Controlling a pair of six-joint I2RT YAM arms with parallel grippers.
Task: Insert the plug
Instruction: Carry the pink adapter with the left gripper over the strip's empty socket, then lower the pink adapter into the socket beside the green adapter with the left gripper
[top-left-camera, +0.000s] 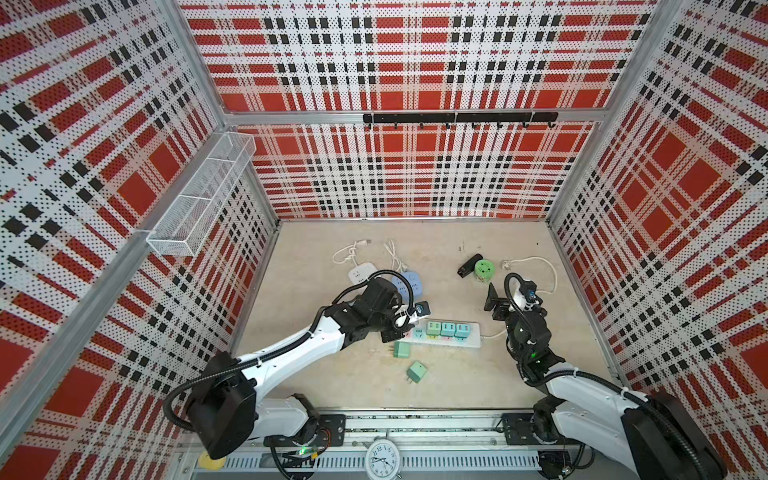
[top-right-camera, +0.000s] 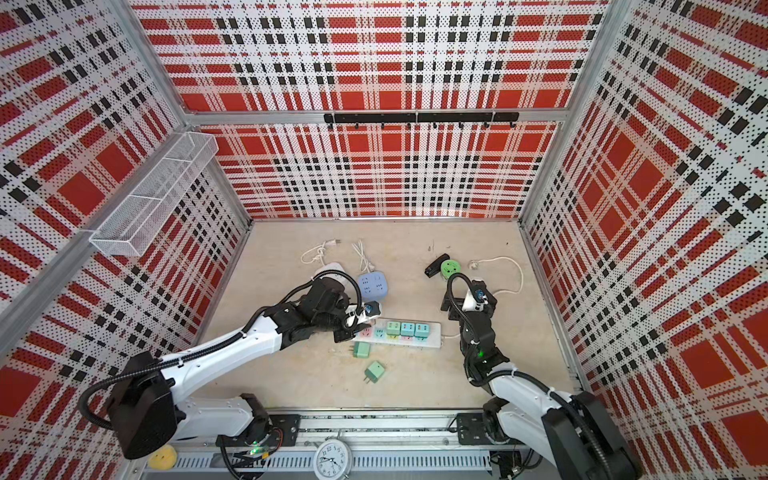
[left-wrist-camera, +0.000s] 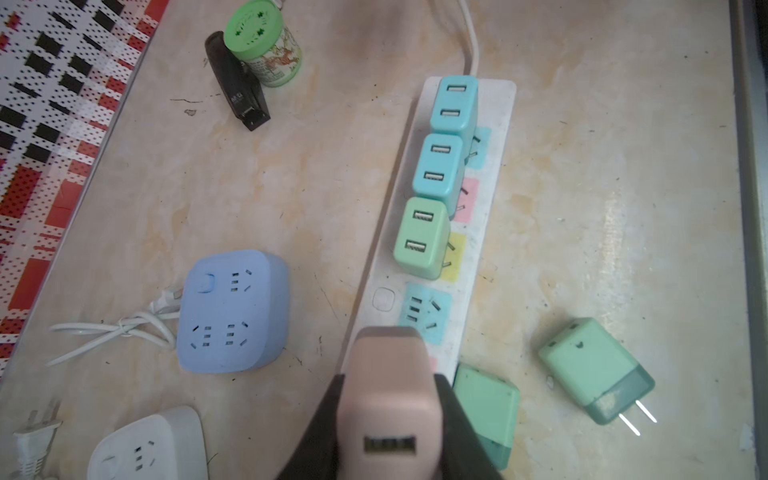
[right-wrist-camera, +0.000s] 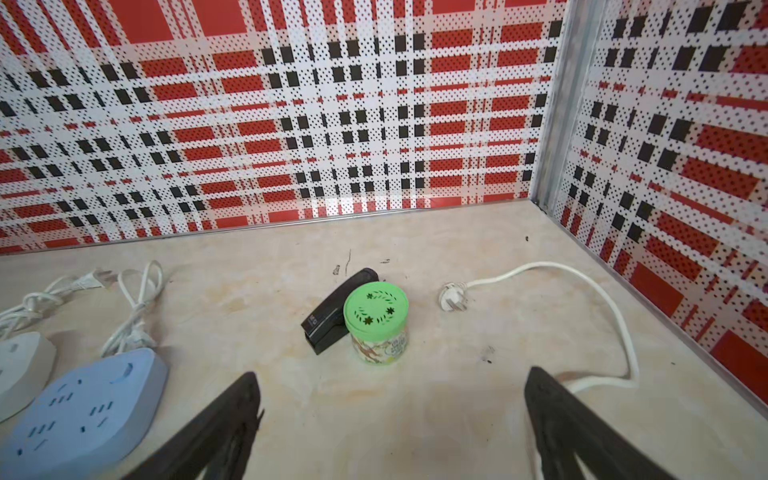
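Nearest the rail, two loose green adapters lie on the tabletop (top-left-camera: 332, 386). One (left-wrist-camera: 594, 370) shows both prongs. The other (left-wrist-camera: 486, 407) is partly covered by a claw finger, so its prongs cannot be seen.

Just beyond them, the left claw (left-wrist-camera: 392, 424) is clamped on the pink plug (left-wrist-camera: 384, 374). This is a pale pink block with rounded corners and one USB port on its upper face. It sits over the end of the white power strip (left-wrist-camera: 496, 178) that is away from the cord, beside an unoccupied blue socket patch (left-wrist-camera: 424, 311). Its prongs are hidden under its body, so whether they are seated cannot be determined. In both top views the wrist hides the plug.

Further along the strip stand one green adapter (left-wrist-camera: 422, 237) and two teal adapters (left-wrist-camera: 438, 170), all plugged in.

The right claw (right-wrist-camera: 392, 376) hangs above the tabletop with its jaws wide apart and nothing between them.

Further back are a blue cube socket (left-wrist-camera: 232, 309), a white socket (left-wrist-camera: 145, 449) cut off by the frame edge, a black stapler (right-wrist-camera: 332, 309) touching a green-lidded jar (right-wrist-camera: 376, 309), and the strip's wall plug (right-wrist-camera: 453, 297).
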